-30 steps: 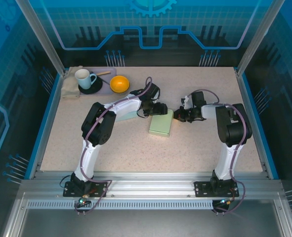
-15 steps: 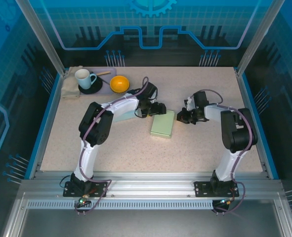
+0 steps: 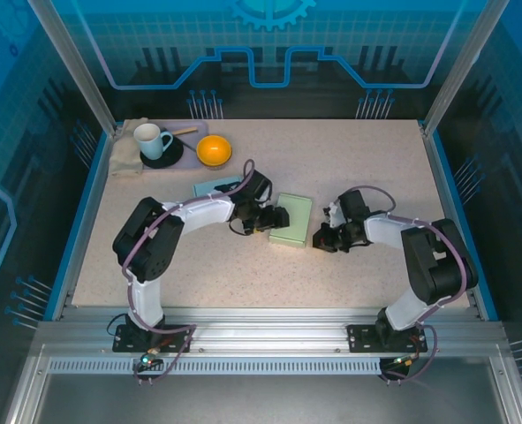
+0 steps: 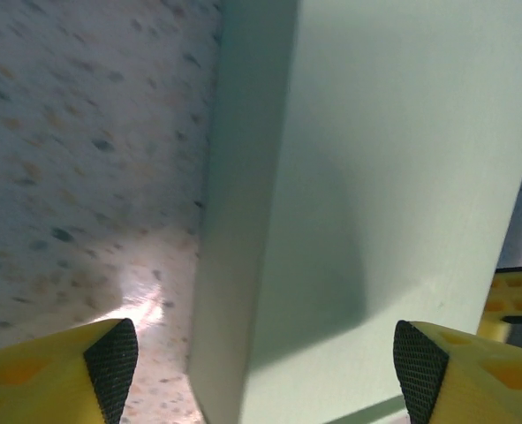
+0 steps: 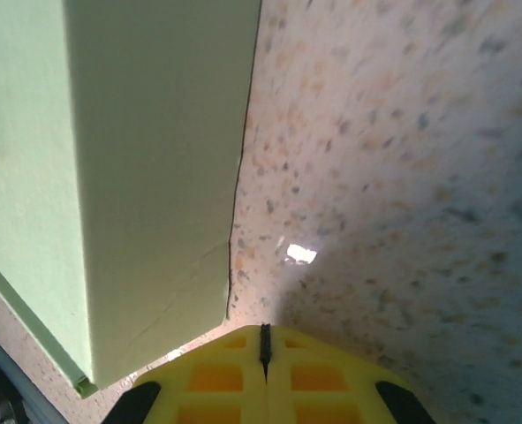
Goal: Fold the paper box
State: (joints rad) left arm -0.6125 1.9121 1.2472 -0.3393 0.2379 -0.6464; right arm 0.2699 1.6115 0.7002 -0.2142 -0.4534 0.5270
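Reaches paper box [image 3: 293,219] from 9 o'clock with left gripper [image 3: 276,218] spread wide, forearm low; holds clenched right gripper [image 3: 321,239] just beside it at 4 o'clock, elbow bent.

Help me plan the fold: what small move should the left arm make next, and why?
Probably close the left gripper on the paper box. Its jaws stand open astride the box's left edge, one fingertip over the table, and the shut right gripper sits beside the opposite side, seemingly placed to brace it.
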